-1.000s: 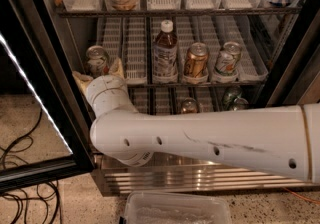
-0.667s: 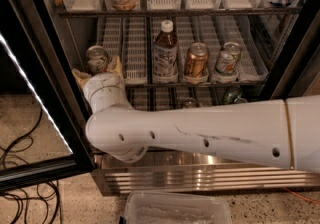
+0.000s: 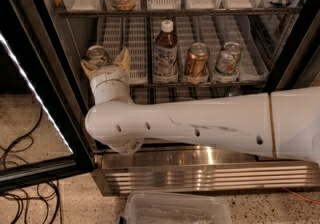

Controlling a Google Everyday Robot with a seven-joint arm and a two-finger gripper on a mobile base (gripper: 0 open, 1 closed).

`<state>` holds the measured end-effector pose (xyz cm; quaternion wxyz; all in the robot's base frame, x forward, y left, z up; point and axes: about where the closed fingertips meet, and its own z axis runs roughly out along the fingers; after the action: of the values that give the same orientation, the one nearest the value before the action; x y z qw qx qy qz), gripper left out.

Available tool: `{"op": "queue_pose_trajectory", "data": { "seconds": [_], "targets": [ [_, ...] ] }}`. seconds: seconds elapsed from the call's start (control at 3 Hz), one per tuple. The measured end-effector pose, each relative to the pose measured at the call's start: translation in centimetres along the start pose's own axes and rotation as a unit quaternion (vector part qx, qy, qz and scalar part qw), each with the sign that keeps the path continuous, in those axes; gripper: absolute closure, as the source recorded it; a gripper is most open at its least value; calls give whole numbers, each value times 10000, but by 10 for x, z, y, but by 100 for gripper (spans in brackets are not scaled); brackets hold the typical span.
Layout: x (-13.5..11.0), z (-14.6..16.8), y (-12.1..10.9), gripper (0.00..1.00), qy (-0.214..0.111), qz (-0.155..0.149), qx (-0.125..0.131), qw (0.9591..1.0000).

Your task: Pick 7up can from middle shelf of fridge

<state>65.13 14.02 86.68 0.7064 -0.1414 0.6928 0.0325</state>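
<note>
the thick white arm (image 3: 200,123) has slid further left across the front of the tall glass-door fridge (image 3: 210,175) since a moment ago, and its joint line now sits well in from the right edge, while the wrist end has barely shifted. the gripper (image 3: 104,59) is up at the left end of the middle shelf (image 3: 137,43), the dark rack tier lined with white ribbed plastic lane trays, and its two tan fingers (image 3: 123,58) stand spread apart. the 7up can (image 3: 97,54), a small silver-white drink can, stands upright in a lane at that left end, right between those fingers. only its top and shoulder show above the wrist, and i can't tell whether either finger touches it. further right on the same tier stand a brown bottle (image 3: 166,53) with a white cap, a copper-gold can (image 3: 196,62) and a pale can (image 3: 227,60) with an orange-red patch, each in its own lane. the fridge's black-framed door hangs open on the left, and a clear plastic tub (image 3: 175,210) sits on the floor in front of the ribbed steel base
</note>
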Motion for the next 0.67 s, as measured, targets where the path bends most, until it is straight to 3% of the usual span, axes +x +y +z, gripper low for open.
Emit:
{"op": "queue_pose_trajectory", "data": {
  "seconds": [0.67],
  "targets": [
    [7,23,-1,22,108,-324,176,9993]
  ]
}}
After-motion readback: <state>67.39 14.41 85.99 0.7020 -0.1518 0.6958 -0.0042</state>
